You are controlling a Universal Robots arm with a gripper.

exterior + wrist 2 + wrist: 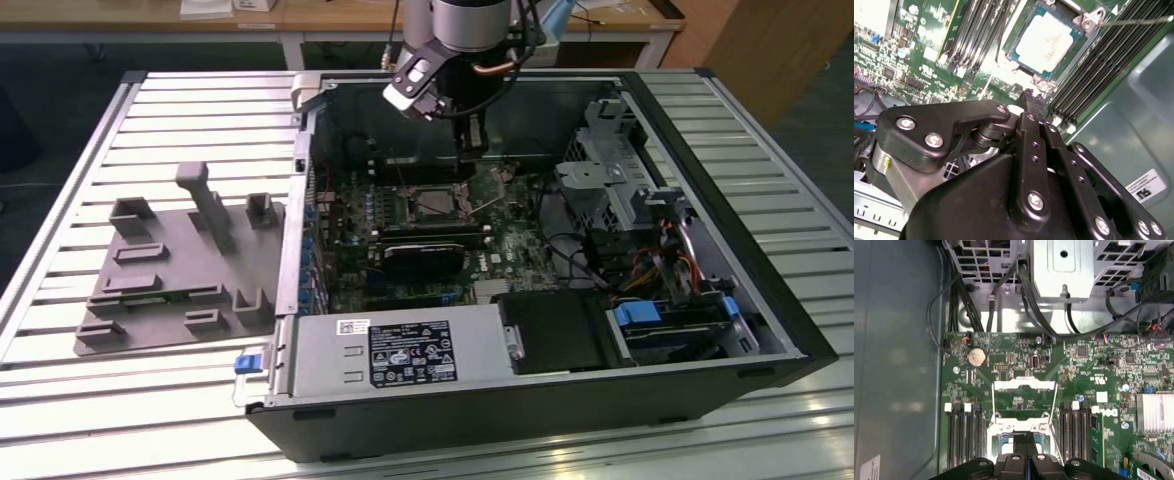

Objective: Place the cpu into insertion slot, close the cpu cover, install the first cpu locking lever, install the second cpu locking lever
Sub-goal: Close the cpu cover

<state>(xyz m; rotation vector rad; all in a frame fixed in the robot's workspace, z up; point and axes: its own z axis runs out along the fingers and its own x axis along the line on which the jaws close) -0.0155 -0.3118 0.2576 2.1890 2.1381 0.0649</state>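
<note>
The cpu (pixel 1049 42) lies pale and flat inside the insertion slot (pixel 1019 50) on the green board. The slot also shows in the exterior view (pixel 434 205) in the middle of the open computer case. The cpu cover (pixel 1024 386) stands open, and green board shows through its window. One thin wire locking lever (pixel 1136 21) sticks out free from the socket corner. My gripper (pixel 1029 97) hovers just above the socket's edge, its black fingers (pixel 1016 445) pressed together and empty. In the exterior view the gripper (pixel 470 150) hangs over the back of the board.
Memory slots (pixel 964 435) flank the socket on both sides. A black cooler block (pixel 427 255) and the power supply (pixel 387 355) sit nearer the case front. A drive cage (pixel 614 180) with cables stands at the exterior view's right, and a grey fixture plate (pixel 174 270) at its left.
</note>
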